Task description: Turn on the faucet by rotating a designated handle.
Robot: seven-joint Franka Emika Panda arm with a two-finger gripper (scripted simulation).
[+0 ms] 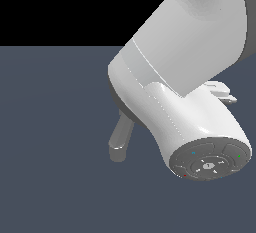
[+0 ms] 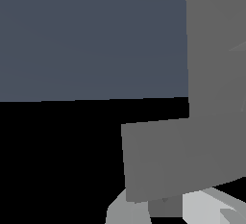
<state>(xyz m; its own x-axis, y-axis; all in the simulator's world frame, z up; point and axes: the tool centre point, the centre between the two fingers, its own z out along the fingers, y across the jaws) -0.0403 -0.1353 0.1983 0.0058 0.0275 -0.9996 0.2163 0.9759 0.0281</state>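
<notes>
My own arm (image 1: 190, 42) blocked most of the exterior view, so only 1 thick grey limb of the faucet (image 1: 120, 139) showed below it, probably the spout. In the wrist view a flat grey slab (image 2: 192, 155) covered the right and lower middle of the frame close up, which I took for the back plate. I could not find the handle, nor tell how far my hand (image 2: 192, 211) was open or whether it held anything. My worry was pushing the spout instead, or jamming against the plate.

arm (image 1: 190, 52): fills exterior view's right, angled down | claw (image 2: 192, 208): only partly visible, state unclear
</notes>
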